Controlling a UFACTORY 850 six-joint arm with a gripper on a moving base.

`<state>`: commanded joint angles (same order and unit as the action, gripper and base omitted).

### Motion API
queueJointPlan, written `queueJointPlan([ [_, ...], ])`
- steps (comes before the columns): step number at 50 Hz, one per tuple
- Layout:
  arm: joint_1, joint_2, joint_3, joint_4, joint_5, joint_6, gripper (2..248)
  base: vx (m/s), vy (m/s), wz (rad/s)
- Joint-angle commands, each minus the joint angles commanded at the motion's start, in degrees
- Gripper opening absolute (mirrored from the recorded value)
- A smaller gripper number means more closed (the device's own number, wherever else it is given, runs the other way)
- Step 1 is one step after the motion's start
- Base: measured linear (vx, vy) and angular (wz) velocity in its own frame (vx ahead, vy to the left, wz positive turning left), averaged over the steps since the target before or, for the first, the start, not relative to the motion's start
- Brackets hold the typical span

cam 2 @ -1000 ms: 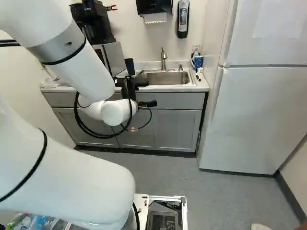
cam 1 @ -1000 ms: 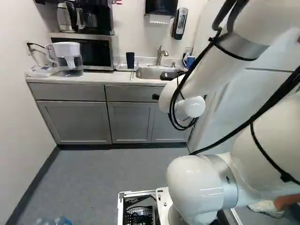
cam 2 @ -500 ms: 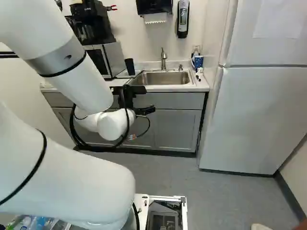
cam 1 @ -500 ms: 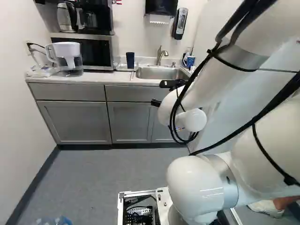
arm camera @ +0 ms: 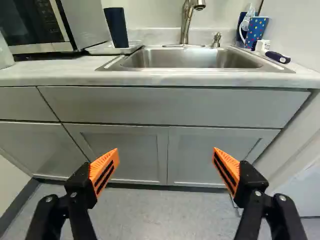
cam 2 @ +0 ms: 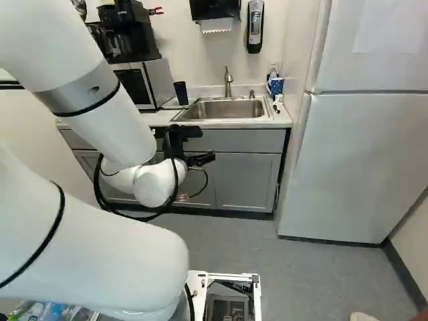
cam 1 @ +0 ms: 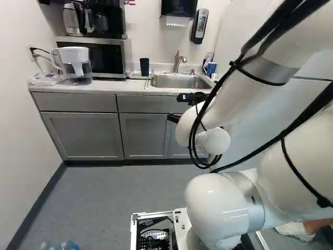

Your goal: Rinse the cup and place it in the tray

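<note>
The fingers [arm camera: 104,171] of a white robot arm [cam 2: 100,134] stand spread, nothing between them, before the cabinet [arm camera: 120,150] below the sink [arm camera: 192,59]. Rising or driving forward from so low could catch the countertop [arm camera: 165,77] edge by the sink. Beyond, a dark blue cup [arm camera: 116,27] stands in a white tray [arm camera: 112,49] beside the sink; whether it is rinsed cannot be seen. An off-center reach could tip it. Across the sink, a polka-dot cup [arm camera: 255,31] could be mistaken for the target.
</note>
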<state>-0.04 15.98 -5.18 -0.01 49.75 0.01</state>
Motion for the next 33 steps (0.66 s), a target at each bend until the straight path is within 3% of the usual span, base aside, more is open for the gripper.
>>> queueJointPlan([
  [33,0.0,0.0,0.2,0.0,0.2,0.0,247,0.000,0.000,0.000],
])
